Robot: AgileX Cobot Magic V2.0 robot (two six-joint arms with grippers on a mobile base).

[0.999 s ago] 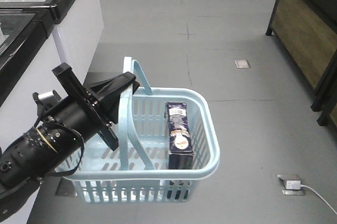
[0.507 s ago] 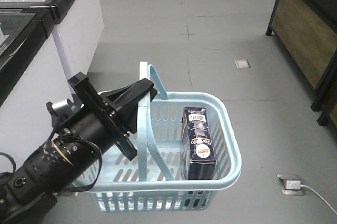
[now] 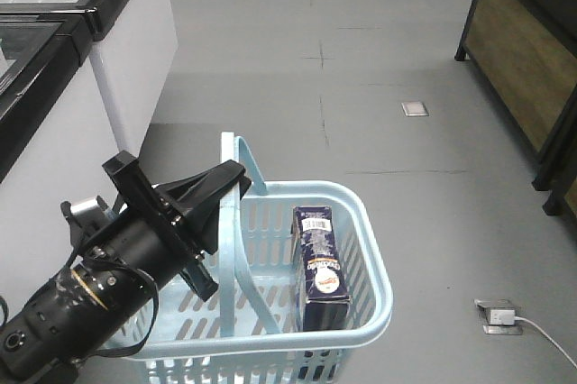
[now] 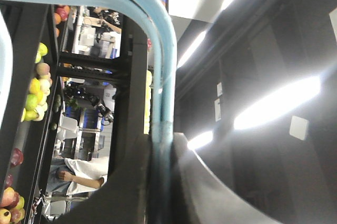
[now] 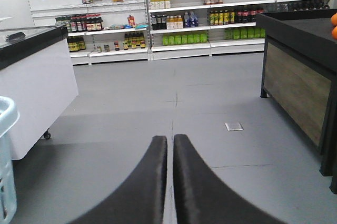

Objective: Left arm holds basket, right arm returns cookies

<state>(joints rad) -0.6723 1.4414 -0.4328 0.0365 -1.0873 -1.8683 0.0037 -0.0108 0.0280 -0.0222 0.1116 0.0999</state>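
Note:
The light blue basket (image 3: 371,253) hangs above the grey floor in the front view. My left gripper (image 3: 233,178) is shut on its hoop handle (image 3: 236,258). In the left wrist view the handle (image 4: 160,77) runs up from between the shut jaws of the left gripper (image 4: 160,141). The cookies (image 3: 320,267), a dark navy carton with a barcode on top, stand upright inside the basket against its right wall. My right gripper (image 5: 170,139) is shut with nothing between its fingers and points over bare floor. A sliver of the basket (image 5: 6,171) shows at the left edge of the right wrist view.
A white freezer cabinet (image 3: 126,50) stands to the left. A dark wooden display stand (image 3: 523,50) is on the right. A floor socket with a white cable (image 3: 499,316) lies at lower right. Stocked shelves (image 5: 210,13) line the far wall.
The left arm and basket swung right, then back left and a little lower. The carton stayed upright in the basket.

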